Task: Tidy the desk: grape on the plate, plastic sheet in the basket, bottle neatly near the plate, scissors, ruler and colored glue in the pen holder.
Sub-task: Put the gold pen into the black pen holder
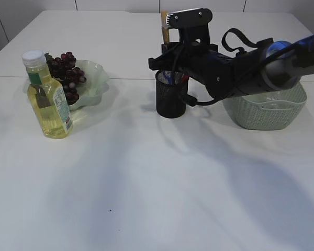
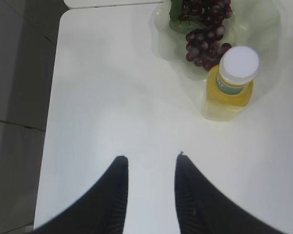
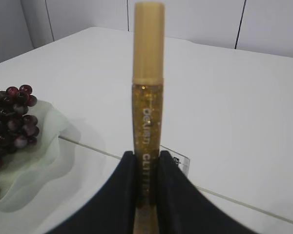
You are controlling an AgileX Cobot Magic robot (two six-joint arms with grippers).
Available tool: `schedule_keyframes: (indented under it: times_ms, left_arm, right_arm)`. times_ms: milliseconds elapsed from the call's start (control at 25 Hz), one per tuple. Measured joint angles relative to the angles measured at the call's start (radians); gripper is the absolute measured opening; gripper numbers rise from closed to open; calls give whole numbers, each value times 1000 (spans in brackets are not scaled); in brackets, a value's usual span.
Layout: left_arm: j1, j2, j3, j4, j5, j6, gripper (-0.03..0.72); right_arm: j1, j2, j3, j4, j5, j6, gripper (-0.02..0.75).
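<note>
Pincers differed: our right pincer (image 3: 145, 168) clamped the gold glitter glue tube (image 3: 148, 97) above the pen holder (image 1: 171, 99); our left pincer (image 2: 151, 163) was apart.

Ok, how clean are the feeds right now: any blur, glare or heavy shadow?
Exterior view: sharp, soft arm shadows across the table. Left wrist view: slightly soft, bottle cap washed out. Right wrist view: glitter glue tube in the right gripper readable, grapes and background blurred.

Black arm (image 1: 235, 68), seemingly blue-banded.
</note>
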Motion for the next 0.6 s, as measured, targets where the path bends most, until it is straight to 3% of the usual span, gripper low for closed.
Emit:
schedule_keyframes:
  times_ms: [600]
  left_arm:
    - [0,0,0,0,0,0,239]
  right_arm:
    - [-6,0,0,30,0,-18,138]
